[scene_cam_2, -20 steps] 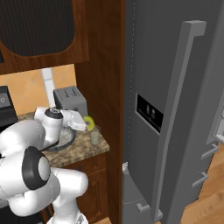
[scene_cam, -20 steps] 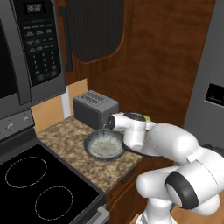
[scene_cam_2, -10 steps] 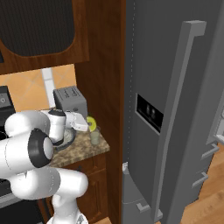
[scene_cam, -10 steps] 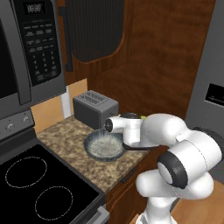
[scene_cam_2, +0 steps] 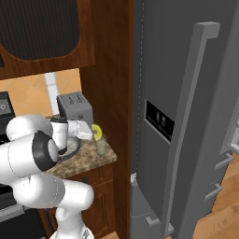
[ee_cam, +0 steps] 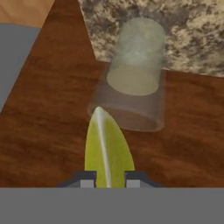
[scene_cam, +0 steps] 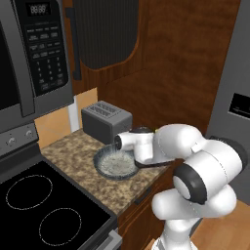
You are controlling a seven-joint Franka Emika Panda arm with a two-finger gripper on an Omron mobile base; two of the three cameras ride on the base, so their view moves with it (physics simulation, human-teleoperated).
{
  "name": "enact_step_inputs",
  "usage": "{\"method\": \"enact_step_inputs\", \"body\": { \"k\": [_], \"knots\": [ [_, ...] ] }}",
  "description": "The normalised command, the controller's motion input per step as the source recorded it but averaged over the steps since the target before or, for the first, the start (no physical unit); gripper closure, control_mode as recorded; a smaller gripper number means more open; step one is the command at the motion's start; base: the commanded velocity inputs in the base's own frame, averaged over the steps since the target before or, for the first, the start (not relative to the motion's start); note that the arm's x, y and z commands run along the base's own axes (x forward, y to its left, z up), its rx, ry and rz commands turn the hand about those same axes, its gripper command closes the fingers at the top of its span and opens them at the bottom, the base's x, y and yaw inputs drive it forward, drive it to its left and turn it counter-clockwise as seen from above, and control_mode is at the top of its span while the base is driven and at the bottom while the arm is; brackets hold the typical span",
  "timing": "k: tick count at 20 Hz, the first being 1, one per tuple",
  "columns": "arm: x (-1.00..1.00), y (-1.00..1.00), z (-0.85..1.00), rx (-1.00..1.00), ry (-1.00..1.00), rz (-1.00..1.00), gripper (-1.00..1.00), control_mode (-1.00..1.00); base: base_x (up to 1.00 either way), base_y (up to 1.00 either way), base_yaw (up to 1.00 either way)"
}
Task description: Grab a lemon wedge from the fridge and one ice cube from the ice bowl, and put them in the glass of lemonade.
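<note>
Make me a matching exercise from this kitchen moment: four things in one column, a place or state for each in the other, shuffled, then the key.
1. lemon wedge
2. glass of lemonade
3. ice bowl
4. toaster

A. stands at the back of the counter
B. pinched in the shut end effector
C. sits in front of the toaster, speckled whitish inside
D. stands at the counter's edge, part full

Pairs: 1-B, 2-D, 3-C, 4-A
</note>
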Motion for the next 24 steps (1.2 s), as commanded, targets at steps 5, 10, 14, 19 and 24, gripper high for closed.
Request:
{"method": "enact_step_inputs", "body": {
  "k": [5,10,14,19,24],
  "knots": [
    [-0.42,-0.13,0.00,-0.03,-0.06,0.00,1.00,-1.00,0.00,0.00,0.00],
    [-0.14,-0.15,-0.01,-0.01,-0.01,0.00,1.00,-1.00,0.00,0.00,0.00],
    [0.28,0.04,-0.01,0.00,-0.02,0.00,1.00,-1.00,0.00,0.00,0.00],
    [0.28,0.11,0.30,0.00,-0.07,0.00,1.00,-1.00,0.00,0.00,0.00],
    [0.08,0.03,0.10,-0.01,-0.05,0.00,1.00,-1.00,0.00,0.00,0.00]
  ]
}}
